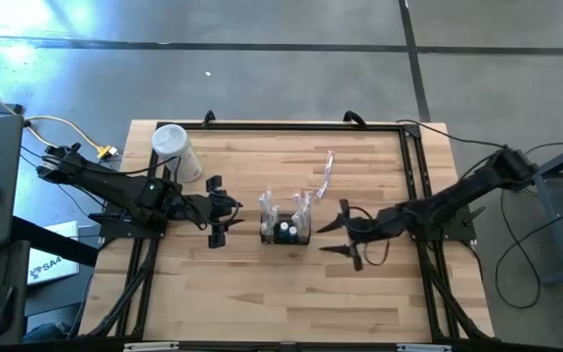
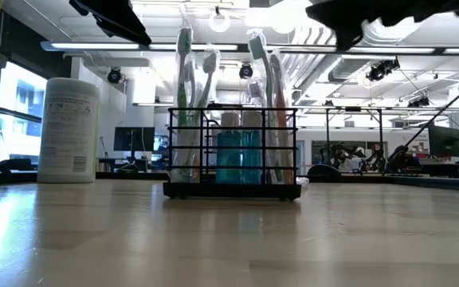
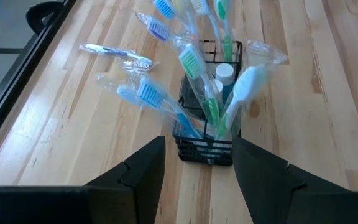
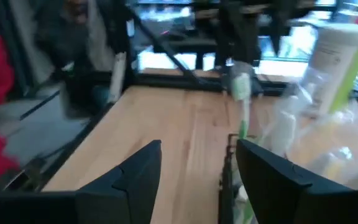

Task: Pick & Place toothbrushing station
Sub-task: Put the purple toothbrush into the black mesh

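Note:
The toothbrushing station, a small black wire caddy point(image 1: 286, 232), stands on its base near the table's middle, with several wrapped toothbrushes and small bottles upright in it; it also shows in the low view point(image 2: 233, 155) and the left wrist view point(image 3: 207, 134). One wrapped toothbrush point(image 1: 326, 172) lies flat on the table beyond it. My left gripper point(image 1: 225, 217) is open, just left of the caddy, its fingers pointing at it. My right gripper point(image 1: 344, 238) is open, just right of the caddy. Neither touches it.
A white cylindrical lidded container point(image 1: 175, 153) stands at the table's far left point(image 2: 68, 130). A black frame point(image 1: 301, 125) runs along the table's far edge and sides. Bare wood point(image 1: 281, 293) lies between the caddy and the near edge.

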`<state>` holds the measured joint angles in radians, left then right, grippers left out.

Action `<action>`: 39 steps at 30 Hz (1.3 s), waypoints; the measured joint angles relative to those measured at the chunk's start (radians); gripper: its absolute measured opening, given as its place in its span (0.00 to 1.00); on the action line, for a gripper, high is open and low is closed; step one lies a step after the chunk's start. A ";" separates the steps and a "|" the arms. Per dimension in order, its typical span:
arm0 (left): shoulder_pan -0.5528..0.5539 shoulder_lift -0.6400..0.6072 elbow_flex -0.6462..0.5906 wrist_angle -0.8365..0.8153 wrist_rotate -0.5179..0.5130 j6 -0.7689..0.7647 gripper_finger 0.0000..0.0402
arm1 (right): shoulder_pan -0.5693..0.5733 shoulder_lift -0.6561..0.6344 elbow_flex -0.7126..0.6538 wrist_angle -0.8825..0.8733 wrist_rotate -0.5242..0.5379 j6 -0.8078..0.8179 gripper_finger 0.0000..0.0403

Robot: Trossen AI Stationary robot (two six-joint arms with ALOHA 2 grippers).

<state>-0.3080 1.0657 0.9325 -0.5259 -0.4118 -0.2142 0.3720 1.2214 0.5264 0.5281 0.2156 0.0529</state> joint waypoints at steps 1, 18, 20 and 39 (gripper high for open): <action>0.000 0.000 0.000 0.000 0.000 0.000 0.45 | 0.007 -0.033 0.001 -0.055 -0.006 -0.023 0.50; 0.000 0.000 0.000 0.002 0.000 0.000 0.45 | -0.336 -0.331 0.000 -0.706 0.243 -0.194 0.50; 0.000 0.000 0.000 0.003 0.000 0.000 0.45 | -0.424 -0.315 0.000 -0.724 0.210 -0.225 0.50; 0.000 0.000 0.000 0.006 0.000 -0.005 0.45 | -0.748 0.110 0.180 -0.772 -0.140 -0.533 0.50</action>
<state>-0.3078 1.0660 0.9325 -0.5198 -0.4114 -0.2188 -0.3758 1.3310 0.7069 -0.2439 0.0756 -0.4799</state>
